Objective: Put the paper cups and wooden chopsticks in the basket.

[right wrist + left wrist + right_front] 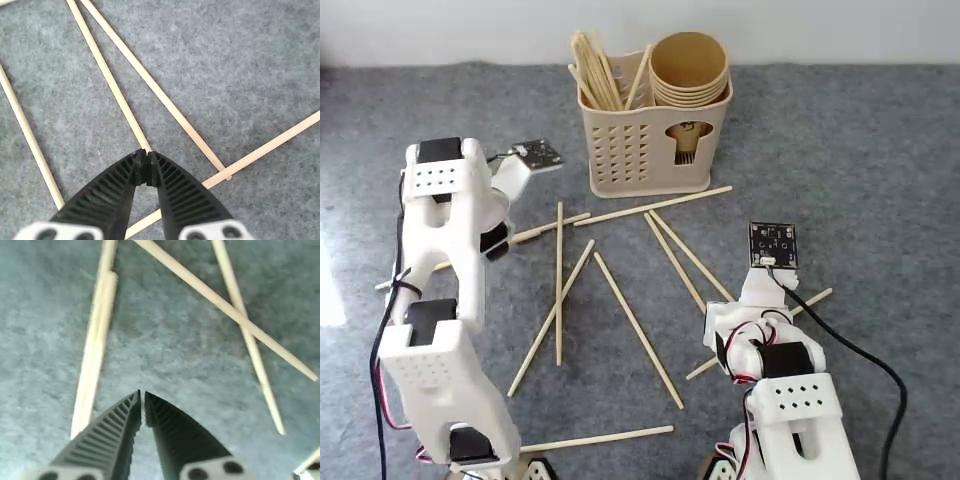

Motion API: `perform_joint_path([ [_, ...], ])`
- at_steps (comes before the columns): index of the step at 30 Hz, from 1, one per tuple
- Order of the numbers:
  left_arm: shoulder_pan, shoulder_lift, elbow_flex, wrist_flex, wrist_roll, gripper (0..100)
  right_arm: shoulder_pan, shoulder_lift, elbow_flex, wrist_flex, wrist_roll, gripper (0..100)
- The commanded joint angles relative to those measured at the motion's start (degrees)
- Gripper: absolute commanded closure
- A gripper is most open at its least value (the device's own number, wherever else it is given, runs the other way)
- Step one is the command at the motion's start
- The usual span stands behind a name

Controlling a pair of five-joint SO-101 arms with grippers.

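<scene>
Wooden chopsticks [635,328]: lying scattered on the grey mat [840,150] in front of the basket [650,150], which is holding the stacked paper cups [688,65].
Right gripper [146,157]: fingers pressing together, empty, tips sitting at the near end of one chopstick [107,80], whose long axis is running straight away from them.
Left gripper [141,400]: fingers also pressing together, another chopstick [95,355] lying just beside them.

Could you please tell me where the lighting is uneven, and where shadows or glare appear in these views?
High view: a bright washed-out patch sits at the left edge of the grey mat, and the basket casts only a faint shadow at its base. Right wrist view: even light, with thin faint shadows beside the chopsticks. Left wrist view: uneven light, brighter and washed out toward the lower left.
</scene>
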Motion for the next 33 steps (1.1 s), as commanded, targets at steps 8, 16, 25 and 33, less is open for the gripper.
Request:
perform_joint_path([
  [8, -0.97, 6.15, -0.48, -16.18, -1.14, 84, -0.31, -0.92, -0.35, -0.92, 0.62, 99.1],
  [16, -1.67, 12.48, -5.32, -20.31, -2.99, 84, -0.31, -0.92, -0.35, -0.92, 0.62, 99.1],
  [25, -2.55, 25.93, -21.14, -8.18, -4.04, 90, -0.31, -0.92, -0.35, -0.92, 0.62, 99.1],
  [33, -2.99, 30.68, -36.44, 5.10, -5.45, 99, -0.31, -0.92, -0.35, -0.92, 0.62, 99.1],
])
